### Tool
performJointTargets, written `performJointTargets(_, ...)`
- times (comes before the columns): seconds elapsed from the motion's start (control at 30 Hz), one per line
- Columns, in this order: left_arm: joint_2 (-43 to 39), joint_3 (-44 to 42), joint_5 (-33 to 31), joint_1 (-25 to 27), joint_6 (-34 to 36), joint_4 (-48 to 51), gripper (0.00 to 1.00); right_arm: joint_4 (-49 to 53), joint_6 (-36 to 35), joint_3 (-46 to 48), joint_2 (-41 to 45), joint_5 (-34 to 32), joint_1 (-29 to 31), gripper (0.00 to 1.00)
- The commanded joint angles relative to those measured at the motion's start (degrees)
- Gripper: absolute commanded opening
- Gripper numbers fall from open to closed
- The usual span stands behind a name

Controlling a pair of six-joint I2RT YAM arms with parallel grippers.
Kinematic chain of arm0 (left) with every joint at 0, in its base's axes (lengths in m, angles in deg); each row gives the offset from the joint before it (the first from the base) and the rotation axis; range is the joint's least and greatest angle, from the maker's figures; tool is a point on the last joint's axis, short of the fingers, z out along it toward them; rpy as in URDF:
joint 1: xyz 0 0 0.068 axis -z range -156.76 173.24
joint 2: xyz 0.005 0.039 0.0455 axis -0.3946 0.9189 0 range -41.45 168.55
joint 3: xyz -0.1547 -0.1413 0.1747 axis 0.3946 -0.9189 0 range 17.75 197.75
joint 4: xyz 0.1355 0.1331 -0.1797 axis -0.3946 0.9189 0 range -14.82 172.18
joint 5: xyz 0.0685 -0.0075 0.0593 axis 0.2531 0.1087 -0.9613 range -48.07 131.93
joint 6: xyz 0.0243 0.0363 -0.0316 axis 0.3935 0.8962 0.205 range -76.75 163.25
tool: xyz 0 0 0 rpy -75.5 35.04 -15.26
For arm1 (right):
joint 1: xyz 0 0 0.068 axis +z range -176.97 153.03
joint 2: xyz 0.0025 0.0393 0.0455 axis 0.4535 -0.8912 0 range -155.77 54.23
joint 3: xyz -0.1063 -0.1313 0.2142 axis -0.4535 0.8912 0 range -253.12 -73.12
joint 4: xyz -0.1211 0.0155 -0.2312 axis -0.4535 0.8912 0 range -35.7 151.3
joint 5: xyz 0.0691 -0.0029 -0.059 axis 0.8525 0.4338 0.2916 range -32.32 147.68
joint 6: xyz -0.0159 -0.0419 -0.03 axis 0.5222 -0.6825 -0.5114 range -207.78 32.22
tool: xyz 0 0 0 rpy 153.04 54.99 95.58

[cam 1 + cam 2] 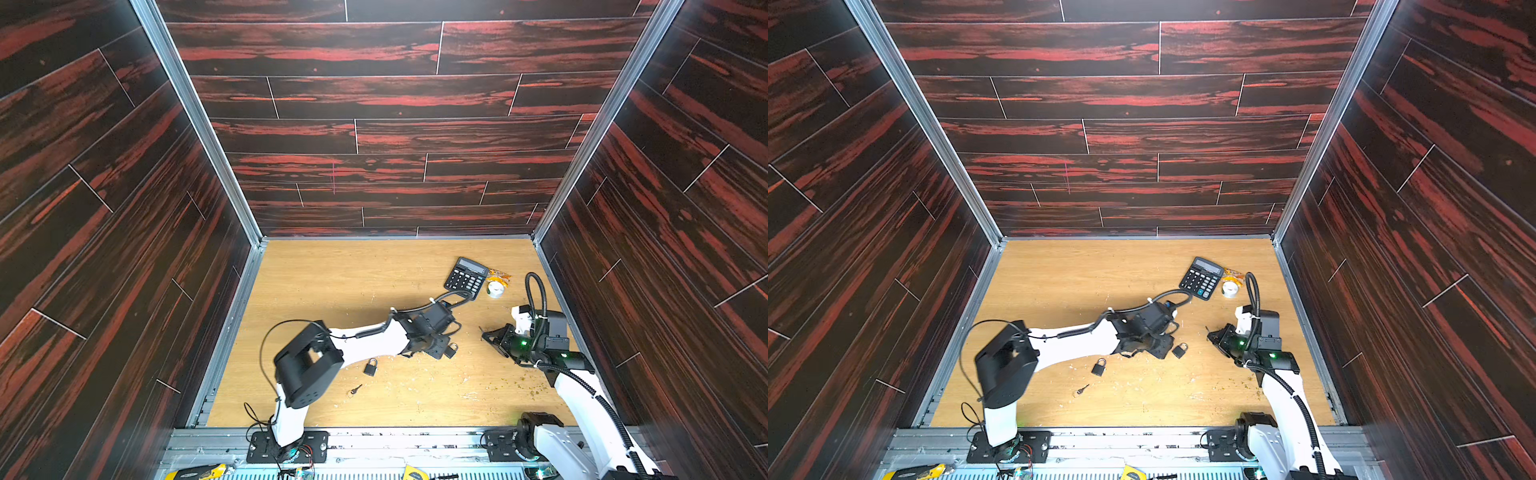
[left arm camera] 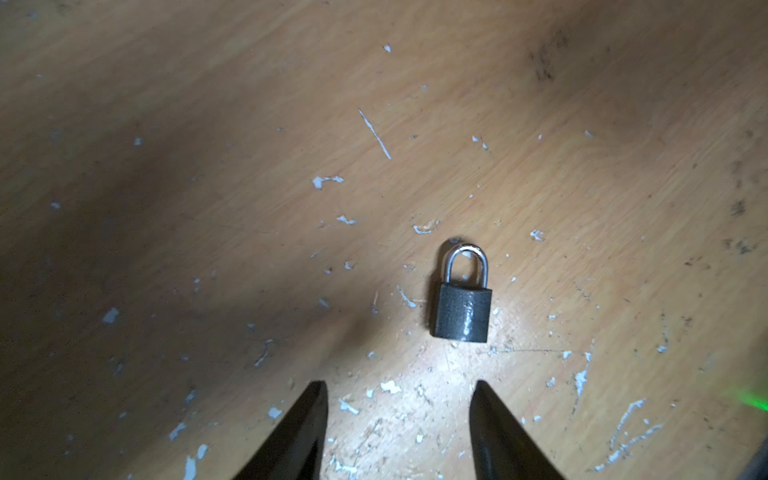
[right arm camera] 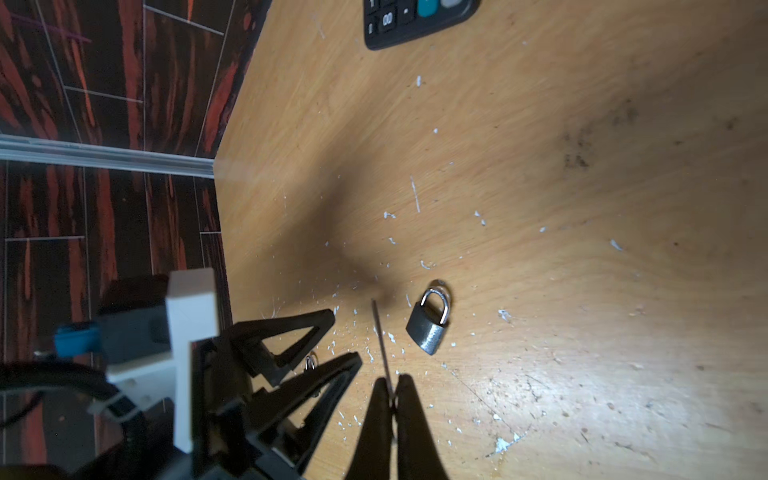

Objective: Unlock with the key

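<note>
Padlock [image 2: 461, 307] is lying shackle-closed on the desk [image 2: 166, 124], right of centre. Left tool [image 2: 399, 386] is hovering released beside it, and right tool [image 3: 392, 378] is clenching what looks like a thin key [image 3: 380, 332] nearby. Inserting and turning are still waiting.

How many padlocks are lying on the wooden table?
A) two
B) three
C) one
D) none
A: in a top view a first padlock lies near the loose key, and a second padlock lies just ahead of the left gripper.
</note>
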Motion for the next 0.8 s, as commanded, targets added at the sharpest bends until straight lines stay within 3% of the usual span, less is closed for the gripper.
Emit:
performJointTargets(0.0, 2.8, 4.6, -3.7, 1.1, 1.2, 4.6, 0.58, -0.4, 0.2, 0.2, -1.1, 1.7, -1.0, 0.0)
performJointTargets(0.57, 15.9, 17.6, -3.0, 3.7, 0.7, 12.5, 0.58, -2.3, 0.2, 1.5, -2.3, 3.1, -3.1, 0.0)
performJointTargets(0.77, 19.0, 20.4, -5.3, 4.0, 0.5, 16.3, 0.57, -2.9, 0.2, 1.7, -2.9, 3.8, -3.6, 0.0)
